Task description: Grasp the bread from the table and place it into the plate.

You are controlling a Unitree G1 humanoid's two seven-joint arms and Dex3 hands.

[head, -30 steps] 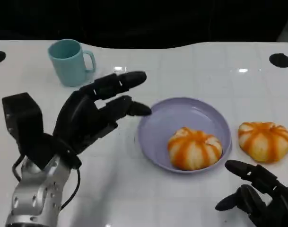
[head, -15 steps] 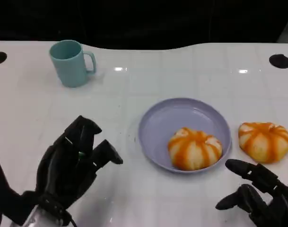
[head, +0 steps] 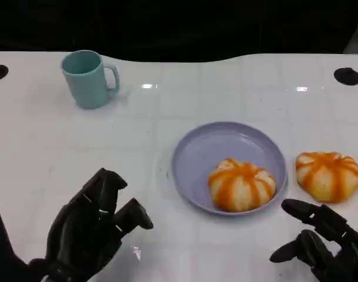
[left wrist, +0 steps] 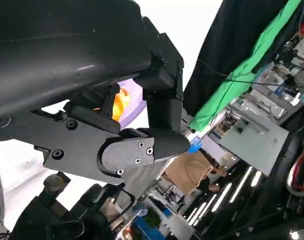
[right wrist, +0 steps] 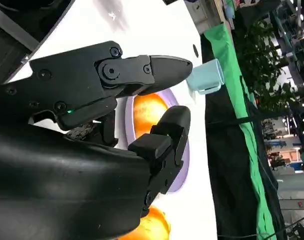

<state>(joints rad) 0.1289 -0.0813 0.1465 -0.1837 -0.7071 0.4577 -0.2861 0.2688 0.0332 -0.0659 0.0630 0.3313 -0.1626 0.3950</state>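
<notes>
Resting one bun [head: 241,185] in the plate [head: 196,154], another bun [head: 328,175] beside it near the table's [head: 43,147] right edge; keeping left hand [head: 90,229] shut and right hand [head: 325,247] released, fingers apart; showing no readable writing.

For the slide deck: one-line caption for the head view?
One orange-striped bun sits in the lavender plate, another beside it; both hands, left and right, empty.

I see one round bread bun [head: 241,185], pale with orange stripes fanning from its top, sitting inside the shallow lavender plate [head: 203,148], toward the plate's near right side. I see a second bun [head: 328,175] of the same look lying on the white table, just beside the plate's right rim. Both sit upright, domed side up.
</notes>
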